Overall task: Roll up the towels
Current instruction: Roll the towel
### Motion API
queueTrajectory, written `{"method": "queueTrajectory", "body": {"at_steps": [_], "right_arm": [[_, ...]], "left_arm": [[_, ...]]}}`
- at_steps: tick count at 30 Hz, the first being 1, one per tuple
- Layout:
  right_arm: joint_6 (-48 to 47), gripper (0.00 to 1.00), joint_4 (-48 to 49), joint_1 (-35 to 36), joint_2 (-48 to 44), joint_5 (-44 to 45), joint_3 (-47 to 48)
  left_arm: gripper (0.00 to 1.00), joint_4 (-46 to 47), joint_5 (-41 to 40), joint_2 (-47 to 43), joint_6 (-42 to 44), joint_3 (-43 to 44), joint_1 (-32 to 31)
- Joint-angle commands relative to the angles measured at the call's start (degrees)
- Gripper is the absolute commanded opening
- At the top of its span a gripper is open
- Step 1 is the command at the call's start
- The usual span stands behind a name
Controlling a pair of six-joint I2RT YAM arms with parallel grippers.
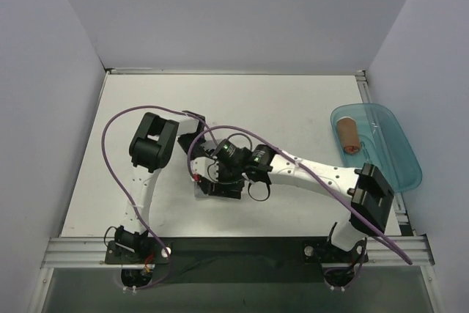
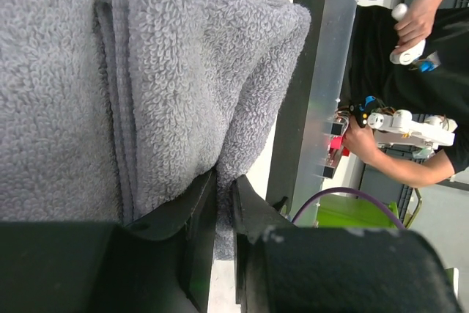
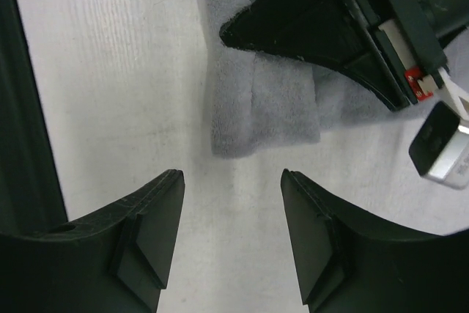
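Where the left gripper (image 2: 225,181) sits: low against the grey towel (image 2: 183,71), its 2 fingers almost together, with a thin fold of the cloth's edge caught in the slit between them.
Other arm: the right gripper (image 3: 231,177) has its jaws well apart and holds nothing; only bare table shows under the gap.
Gap to cloth: the grey towel's near edge lies just ahead of the right fingertips, not touching them.
Cloth's lie: folded into thick layers on the table (image 1: 293,108), near the middle toward the front. From above it is mostly hidden under the 2 wrists. In the right wrist view, 1 black finger of the left gripper lies across its top.
Second cloth: the rust-brown towel (image 1: 349,137) is rolled into a short cylinder inside the teal tray (image 1: 388,148).
Tray's place: at the table's right edge, well apart from both grippers.
Cables: 1 purple cable (image 1: 110,144) loops over each arm.
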Motion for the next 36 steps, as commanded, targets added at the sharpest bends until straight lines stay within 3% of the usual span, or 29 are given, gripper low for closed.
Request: {"method": "queueTrajectory", "body": {"at_steps": [1,10,18,22,23,27,31,36], "right_arm": [[-4.46,0.57,6.77,3.55,2.89,6.90,-1.30],[-7.89,0.60,18.01,4.53,7.83,5.32,-7.71],[-11.24,0.57,31.64,3.13,11.69,8.66,-14.83],[-9.57,0.36,31.83,1.55,12.58,6.30,-15.37],[-8.78,0.23,30.61,1.11,12.66,4.29,-14.84],[-4.57,0.00,20.24,-3.01,12.75,-6.96,-10.11],[-2.98,0.00,14.26,-6.89,14.24,-17.16,-7.99],[-2.54,0.00,8.36,-9.97,17.66,-23.85,-5.35]], "left_arm": [[0.23,2.40,-4.73,3.61,5.31,0.29,0.39],[0.25,1.60,-4.20,4.14,5.93,0.99,0.92],[0.26,1.52,-4.11,4.23,6.28,0.82,1.10],[0.26,1.52,-3.85,4.23,6.28,0.73,1.27],[0.26,1.60,-3.85,3.97,6.37,0.47,1.27],[0.30,5.37,-3.41,0.55,2.79,-2.86,2.50],[0.46,10.74,-0.25,-5.34,-0.31,-5.51,7.06],[0.54,11.09,3.61,-10.44,-3.11,-4.28,16.71]]}}
